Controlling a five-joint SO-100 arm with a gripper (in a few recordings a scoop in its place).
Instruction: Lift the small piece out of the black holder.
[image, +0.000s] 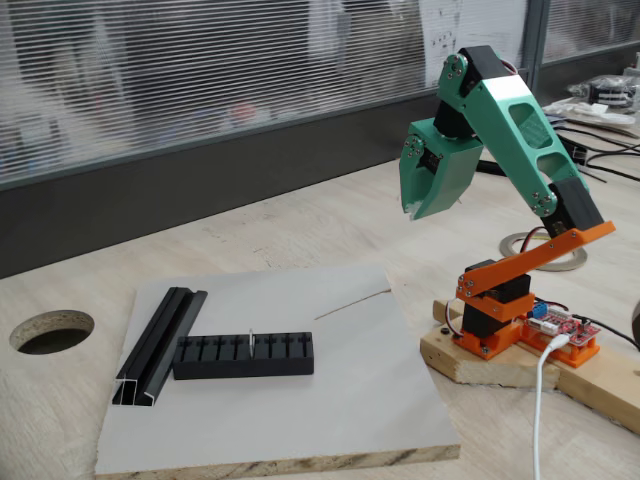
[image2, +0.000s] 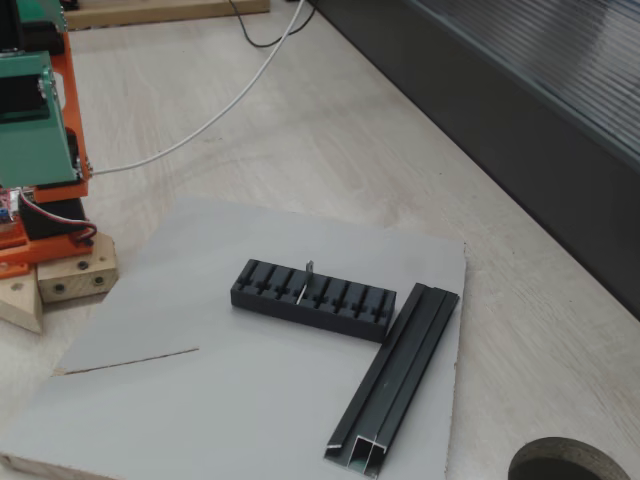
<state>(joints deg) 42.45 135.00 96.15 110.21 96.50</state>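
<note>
End effector (image: 425, 195) hangs empty above pale wooden table (image: 300, 225); blinds (image: 200, 70) behind.

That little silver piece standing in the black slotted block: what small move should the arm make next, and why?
Probably swing the tool across and down toward the black holder. The tool hangs high beside the arm's base, well away from the holder, while the small piece stands upright in a middle slot, untouched. Whether the tool is open enough can't be told from here.
</note>
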